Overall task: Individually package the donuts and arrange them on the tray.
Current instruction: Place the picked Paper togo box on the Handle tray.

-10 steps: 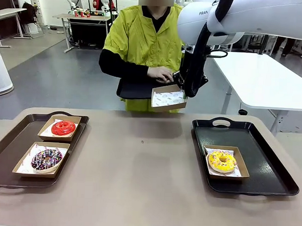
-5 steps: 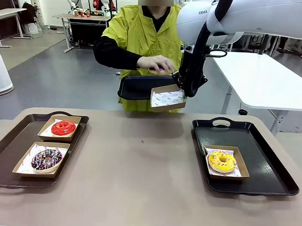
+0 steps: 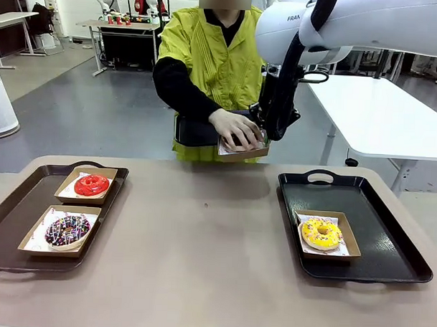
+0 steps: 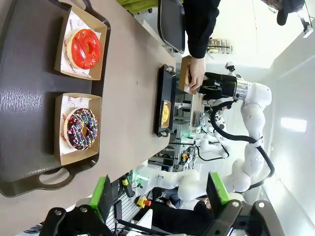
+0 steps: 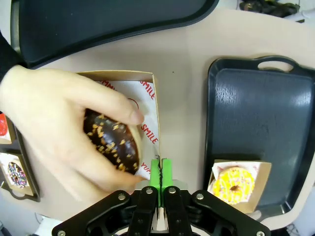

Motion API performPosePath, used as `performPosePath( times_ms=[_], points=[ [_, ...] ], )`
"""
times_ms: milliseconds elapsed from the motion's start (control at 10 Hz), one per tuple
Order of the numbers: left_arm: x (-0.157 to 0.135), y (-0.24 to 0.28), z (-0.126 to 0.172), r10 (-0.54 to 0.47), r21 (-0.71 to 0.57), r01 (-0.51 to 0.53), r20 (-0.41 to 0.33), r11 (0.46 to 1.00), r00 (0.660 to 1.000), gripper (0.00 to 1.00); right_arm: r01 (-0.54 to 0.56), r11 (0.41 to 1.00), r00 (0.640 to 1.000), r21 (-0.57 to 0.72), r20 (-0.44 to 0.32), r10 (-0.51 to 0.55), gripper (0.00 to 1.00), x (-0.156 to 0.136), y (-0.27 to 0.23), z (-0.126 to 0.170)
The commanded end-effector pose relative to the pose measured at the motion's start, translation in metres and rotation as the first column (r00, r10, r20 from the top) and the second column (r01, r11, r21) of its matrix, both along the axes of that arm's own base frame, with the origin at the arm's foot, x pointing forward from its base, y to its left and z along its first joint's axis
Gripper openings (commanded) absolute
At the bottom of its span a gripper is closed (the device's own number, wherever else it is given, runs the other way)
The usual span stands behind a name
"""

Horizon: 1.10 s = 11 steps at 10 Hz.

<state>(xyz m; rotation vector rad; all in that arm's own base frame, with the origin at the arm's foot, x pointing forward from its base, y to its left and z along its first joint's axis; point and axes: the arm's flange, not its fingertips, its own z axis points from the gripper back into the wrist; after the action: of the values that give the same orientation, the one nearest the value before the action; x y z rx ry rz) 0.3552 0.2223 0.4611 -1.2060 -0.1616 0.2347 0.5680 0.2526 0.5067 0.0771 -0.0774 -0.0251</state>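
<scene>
My right gripper [image 3: 265,136] [image 5: 161,164] is shut on the rim of a paper-lined cardboard box [image 3: 249,154] [image 5: 118,75], held in the air over the table's far edge. A person's hand [image 3: 235,128] [image 5: 49,128] holds a chocolate donut [image 5: 114,142] down in that box. The yellow donut [image 3: 321,233] [image 5: 235,183] lies in its own box on the black right tray [image 3: 365,190] [image 5: 261,113]. The red donut [image 3: 92,184] [image 4: 84,45] and the purple donut [image 3: 67,230] [image 4: 81,129] lie boxed on the brown left tray [image 3: 12,206] [image 4: 29,98]. My left gripper [image 4: 158,192] hangs open off to the side of that tray.
The person stands at the far side and holds a second black tray [image 3: 194,130] [image 5: 98,24] close to the body, just behind the held box. Bare tabletop [image 3: 201,235] lies between the two trays. A white table [image 3: 385,119] stands at the back right.
The person's hand has come from the black tray down into the held box with the chocolate donut. My right gripper and the box have stayed in place.
</scene>
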Motion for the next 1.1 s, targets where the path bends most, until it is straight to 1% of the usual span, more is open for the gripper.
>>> performPosePath(
  times_ms=[0,700,800,1000],
  points=[
    [-0.003,0.000,0.003,-0.004,0.007,0.004,0.003,1.000,1.000,1.00,-0.015,1.000,1.000,-0.001,0.004,0.015,0.00,-0.001,-0.003,0.000],
    [-0.003,0.000,0.003,-0.004,0.007,0.004,0.003,1.000,1.000,1.00,-0.015,1.000,1.000,-0.001,0.004,0.015,0.00,-0.001,-0.003,0.000],
    [-0.003,0.000,0.003,-0.004,0.007,0.004,0.003,1.000,1.000,1.00,0.000,1.000,1.000,0.000,0.000,0.000,0.01,0.000,0.000,0.000],
    [-0.003,0.000,0.003,-0.004,0.007,0.004,0.003,1.000,1.000,1.00,-0.055,0.998,0.998,-0.036,-0.012,0.054,0.01,-0.018,-0.028,0.022]
  ],
)
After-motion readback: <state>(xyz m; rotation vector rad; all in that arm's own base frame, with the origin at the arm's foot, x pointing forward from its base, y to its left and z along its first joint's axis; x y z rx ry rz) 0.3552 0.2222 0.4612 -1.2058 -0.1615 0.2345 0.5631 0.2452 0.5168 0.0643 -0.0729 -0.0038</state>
